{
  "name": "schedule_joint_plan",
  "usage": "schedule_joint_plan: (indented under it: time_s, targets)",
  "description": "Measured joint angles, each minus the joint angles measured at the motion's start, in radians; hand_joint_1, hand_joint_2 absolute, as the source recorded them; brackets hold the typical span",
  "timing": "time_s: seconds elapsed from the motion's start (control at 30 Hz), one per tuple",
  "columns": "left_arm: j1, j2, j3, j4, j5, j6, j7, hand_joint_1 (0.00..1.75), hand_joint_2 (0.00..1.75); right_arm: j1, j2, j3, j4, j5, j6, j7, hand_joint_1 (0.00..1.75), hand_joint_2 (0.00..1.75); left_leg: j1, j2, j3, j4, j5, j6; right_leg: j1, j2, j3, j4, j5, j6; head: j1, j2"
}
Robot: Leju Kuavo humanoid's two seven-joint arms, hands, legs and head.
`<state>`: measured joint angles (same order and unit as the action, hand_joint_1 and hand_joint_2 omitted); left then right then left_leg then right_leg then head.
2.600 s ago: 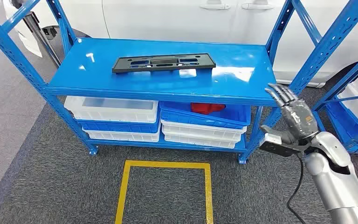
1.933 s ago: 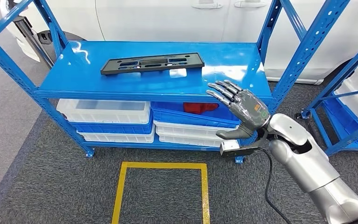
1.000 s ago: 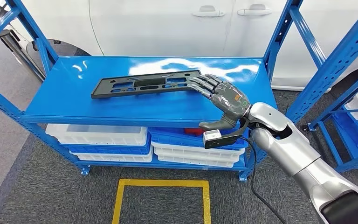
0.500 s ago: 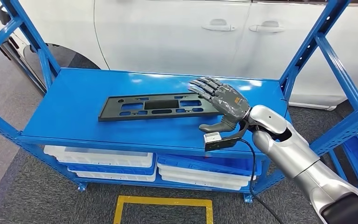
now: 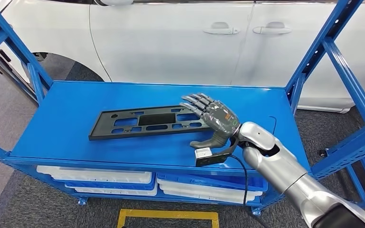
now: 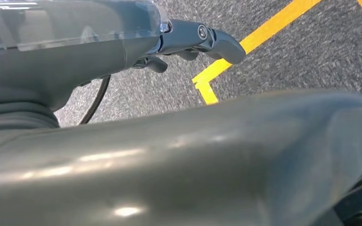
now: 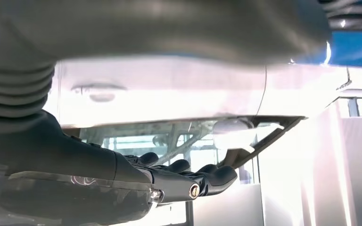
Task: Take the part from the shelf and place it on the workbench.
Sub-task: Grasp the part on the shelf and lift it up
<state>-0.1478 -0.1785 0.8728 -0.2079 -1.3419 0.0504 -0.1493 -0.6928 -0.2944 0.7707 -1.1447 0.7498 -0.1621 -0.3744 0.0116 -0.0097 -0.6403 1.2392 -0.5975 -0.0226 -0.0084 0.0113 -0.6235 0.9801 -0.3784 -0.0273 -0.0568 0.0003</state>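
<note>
**Right hand over the part's near end, no grip yet**

Part (image 5: 148, 122) placement comes first for you: the flat black plate with its cut-out slots lies flat on the blue top deck of the shelf (image 5: 66, 118), running lengthwise, set slightly askew to the front edge. Lying flat like that, it offers no raised lip to catch from above, which is probably why the approach comes in low from its right-hand end. A white car (image 5: 171, 42) stands just behind the rack, and white and blue bins (image 5: 95, 176) sit on the lower level.

Look at the right hand (image 5: 213, 119) in the head view. It reaches across the deck with the palm turned down and the fingers (image 5: 193, 101) stretched out straight and slightly fanned over the plate's right end. The thumb hangs out below, apart from the fingers, so the hand is spread wide and holds nothing. You cannot tell from these pictures whether the fingertips rest on the plate or float just above it. The right wrist view shows the dark fingers extended, with the white car and its window beyond them.

The left hand (image 6: 202, 40) hangs low over grey carpet with a yellow floor line; whether its fingers are apart or curled, you cannot tell.

My reading: the reach is nearly done and the closing on the part is still ahead.
</note>
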Motion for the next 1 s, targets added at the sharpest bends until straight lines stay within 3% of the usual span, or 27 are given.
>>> schedule_joint_plan:
  time_s: [0.07, 0.13, 0.27, 0.33, 0.43, 0.47, 0.5, 0.57, 0.63, 0.67, 0.77, 0.83, 0.93, 0.97, 1.0]
  targets:
    - [0.001, 0.0, -0.003, 0.0, -0.001, -0.001, 0.0, 0.0, 0.0, 0.025, 0.02, 0.005, 0.009, 0.009, -0.016, 0.005, 0.0, 1.75, 0.003, 0.002, 0.03, -0.125, 0.098, -0.003, -0.002, 0.0, 0.009, 0.006, -0.011, 0.006, 0.0, 0.0]
    - [0.0, 0.0, -0.005, 0.0, 0.0, -0.002, 0.0, 0.0, 0.0, 0.049, 0.041, 0.009, 0.019, 0.017, -0.027, 0.005, 0.0, 1.75, 0.0, 0.003, 0.058, -0.228, 0.15, 0.005, -0.002, 0.001, 0.012, 0.011, -0.019, 0.015, 0.0, 0.0]
    - [0.002, 0.0, -0.007, 0.0, 0.002, -0.002, 0.0, 0.0, 0.0, 0.094, 0.08, 0.018, 0.036, 0.04, -0.05, 0.004, 0.0, 1.75, -0.005, 0.003, 0.068, -0.247, 0.165, 0.036, -0.001, 0.001, 0.011, 0.018, -0.03, 0.039, 0.0, 0.0]
    - [0.002, -0.001, -0.008, 0.0, 0.004, -0.001, -0.002, 0.0, 0.0, 0.109, 0.095, 0.021, 0.041, 0.06, -0.069, 0.014, 0.0, 1.75, -0.002, 0.003, 0.074, -0.253, 0.168, 0.046, -0.003, -0.001, -0.01, 0.069, -0.063, 0.048, 0.0, 0.0]
    - [0.004, -0.002, -0.007, 0.0, 0.011, 0.001, -0.004, 0.0, 0.0, 0.147, 0.117, 0.03, 0.043, 0.102, -0.089, 0.049, 0.0, 1.75, -0.005, 0.004, 0.076, -0.252, 0.164, 0.056, -0.005, -0.005, -0.109, 0.264, -0.15, 0.053, 0.0, 0.0]
    - [0.006, -0.002, -0.007, 0.0, 0.013, 0.002, -0.005, 0.0, 0.0, 0.16, 0.124, 0.033, 0.043, 0.116, -0.091, 0.061, 0.0, 1.75, -0.007, 0.003, 0.077, -0.251, 0.161, 0.058, -0.005, -0.005, -0.131, 0.303, -0.156, 0.053, 0.0, 0.0]
    - [0.007, -0.002, -0.007, 0.0, 0.014, 0.002, -0.006, 0.0, 0.0, 0.17, 0.13, 0.035, 0.042, 0.13, -0.091, 0.074, 0.0, 1.75, -0.009, 0.002, 0.079, -0.249, 0.158, 0.058, -0.004, -0.005, -0.135, 0.305, -0.142, 0.051, 0.0, 0.0]
    - [0.01, -0.002, -0.007, 0.0, 0.016, 0.003, -0.009, 0.0, 0.0, 0.179, 0.14, 0.035, 0.035, 0.159, -0.092, 0.101, 0.0, 1.75, -0.013, 0.001, 0.086, -0.244, 0.148, 0.057, -0.002, -0.006, -0.087, 0.198, -0.071, 0.04, 0.0, 0.0]
    - [0.011, -0.002, -0.007, 0.0, 0.017, 0.002, -0.01, 0.0, 0.0, 0.18, 0.147, 0.032, 0.026, 0.186, -0.094, 0.124, 0.0, 1.75, -0.018, 0.002, 0.091, -0.239, 0.137, 0.051, 0.005, -0.007, -0.029, 0.079, -0.027, 0.027, 0.0, 0.0]
    - [0.011, -0.003, -0.008, 0.0, 0.017, 0.002, -0.01, 0.0, 0.0, 0.18, 0.152, 0.03, 0.022, 0.205, -0.1, 0.139, 0.0, 1.75, -0.02, 0.003, 0.092, -0.237, 0.133, 0.047, 0.008, -0.007, -0.015, 0.049, -0.024, 0.023, 0.0, 0.0]
    - [0.01, -0.005, -0.008, 0.0, 0.015, 0.002, -0.006, 0.0, 0.0, 0.18, 0.171, 0.027, 0.019, 0.297, -0.127, 0.209, 0.0, 1.75, -0.019, 0.005, 0.095, -0.237, 0.123, 0.032, 0.008, -0.006, -0.004, 0.029, -0.032, 0.013, 0.0, 0.0]
    - [0.008, -0.006, -0.009, 0.0, 0.013, 0.002, -0.004, 0.0, 0.0, 0.174, 0.191, 0.025, 0.025, 0.358, -0.137, 0.249, 0.0, 1.75, -0.017, 0.005, 0.079, -0.194, 0.094, 0.02, 0.002, -0.006, 0.006, 0.02, -0.034, 0.004, 0.0, 0.0]
    - [0.008, -0.007, -0.01, 0.0, 0.012, -0.001, -0.003, 0.0, 0.0, 0.15, 0.231, 0.024, 0.06, 0.417, -0.138, 0.287, 0.0, 1.75, -0.008, 0.005, -0.018, -0.01, 0.017, 0.005, 0.002, -0.007, 0.013, 0.018, -0.039, -0.004, 0.0, 0.0]
    - [0.008, -0.007, -0.011, 0.0, 0.011, -0.002, -0.003, 0.0, 0.0, 0.136, 0.244, 0.022, 0.081, 0.436, -0.137, 0.302, 0.0, 1.75, -0.005, 0.005, -0.047, 0.034, 0.01, 0.001, 0.002, -0.006, 0.014, 0.019, -0.041, -0.004, 0.0, 0.0]
    - [0.008, -0.007, -0.013, 0.0, 0.01, -0.004, -0.002, 0.0, 0.0, 0.12, 0.256, 0.019, 0.105, 0.454, -0.136, 0.317, 0.0, 1.75, -0.002, 0.005, -0.061, 0.046, 0.022, -0.001, 0.002, -0.006, 0.016, 0.019, -0.042, -0.004, 0.0, 0.0]
